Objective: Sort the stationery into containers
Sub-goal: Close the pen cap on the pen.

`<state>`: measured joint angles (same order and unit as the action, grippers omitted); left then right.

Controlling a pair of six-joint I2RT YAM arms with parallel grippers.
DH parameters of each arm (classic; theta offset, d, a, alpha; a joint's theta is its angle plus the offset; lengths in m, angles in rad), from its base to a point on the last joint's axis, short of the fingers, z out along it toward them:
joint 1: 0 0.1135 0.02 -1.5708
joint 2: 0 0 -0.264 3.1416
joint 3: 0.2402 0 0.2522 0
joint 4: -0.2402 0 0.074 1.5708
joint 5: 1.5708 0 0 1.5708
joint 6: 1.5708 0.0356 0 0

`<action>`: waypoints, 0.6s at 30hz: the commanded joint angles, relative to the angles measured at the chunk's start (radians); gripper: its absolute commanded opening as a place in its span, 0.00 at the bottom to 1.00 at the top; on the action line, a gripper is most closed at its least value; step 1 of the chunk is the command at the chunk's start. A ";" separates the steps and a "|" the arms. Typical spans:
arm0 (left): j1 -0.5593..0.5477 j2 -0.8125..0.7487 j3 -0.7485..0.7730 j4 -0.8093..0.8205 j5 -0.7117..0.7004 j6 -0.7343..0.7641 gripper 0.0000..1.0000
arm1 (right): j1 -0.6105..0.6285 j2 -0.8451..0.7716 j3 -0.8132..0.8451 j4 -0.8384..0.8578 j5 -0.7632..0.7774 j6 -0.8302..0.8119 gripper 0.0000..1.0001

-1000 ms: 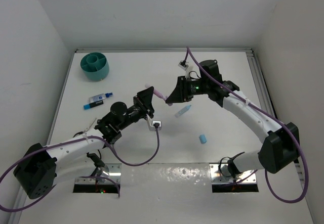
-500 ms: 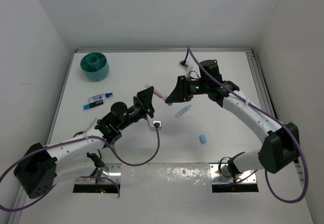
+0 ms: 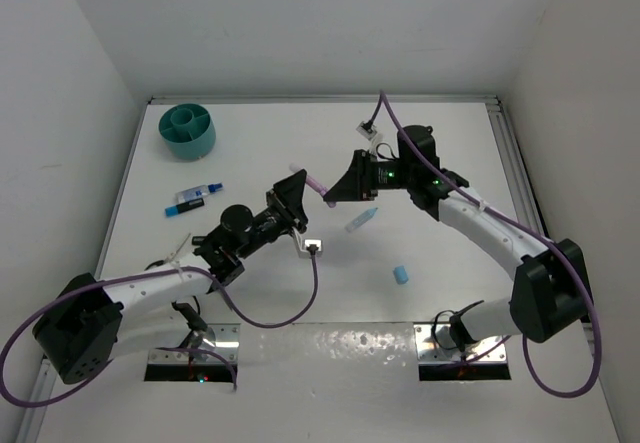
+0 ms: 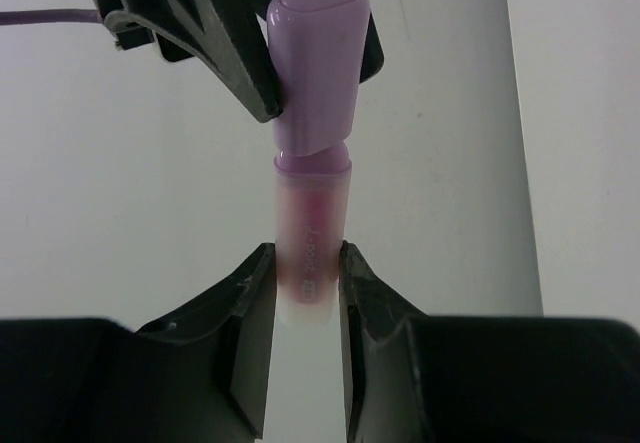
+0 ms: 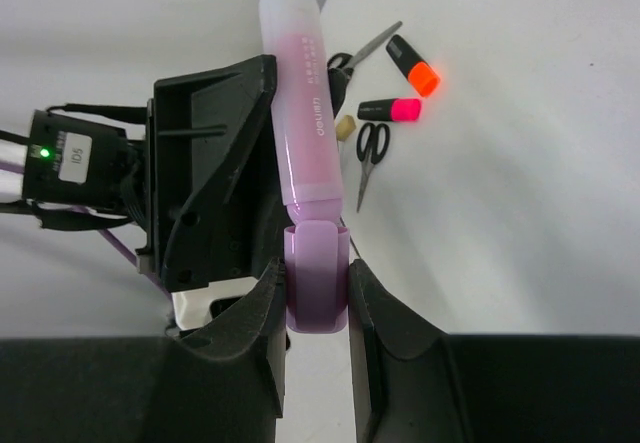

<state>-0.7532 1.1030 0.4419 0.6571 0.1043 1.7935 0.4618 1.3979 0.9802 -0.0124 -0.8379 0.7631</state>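
Note:
A pink marker (image 3: pixel 312 180) hangs in the air between my two grippers at mid-table. My left gripper (image 3: pixel 297 189) is shut on its translucent pink body (image 4: pixel 308 253). My right gripper (image 3: pixel 336 193) is shut on its purple cap (image 5: pixel 318 288). The cap (image 4: pixel 318 73) sits slightly tilted on the end of the body (image 5: pixel 303 133). The teal organiser cup (image 3: pixel 188 130) stands at the far left corner. A light-blue marker (image 3: pixel 362 219) and a blue eraser (image 3: pixel 401 275) lie on the table right of centre.
A blue-and-black item (image 3: pixel 195 196) lies below the cup. The right wrist view shows small black-handled scissors (image 5: pixel 372 145), an orange-and-black marker (image 5: pixel 413 65), a pink-and-black marker (image 5: pixel 390 110) and a tan eraser (image 5: pixel 346 128) on the table behind the left gripper.
My right arm's wrist has turned slightly. Both grippers stay shut on the pink marker in about the same place.

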 commanded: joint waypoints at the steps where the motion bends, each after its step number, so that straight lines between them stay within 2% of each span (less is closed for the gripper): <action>1: -0.015 -0.006 -0.026 0.141 0.017 0.046 0.00 | -0.015 -0.016 -0.026 0.225 -0.055 0.128 0.00; 18: -0.069 -0.020 -0.097 0.256 0.075 0.093 0.00 | -0.032 0.009 -0.064 0.434 -0.064 0.300 0.00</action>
<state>-0.7750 1.0988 0.3679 0.8661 0.0799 1.8706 0.4385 1.4017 0.8948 0.2771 -0.9333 1.0168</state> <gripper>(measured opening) 0.237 0.240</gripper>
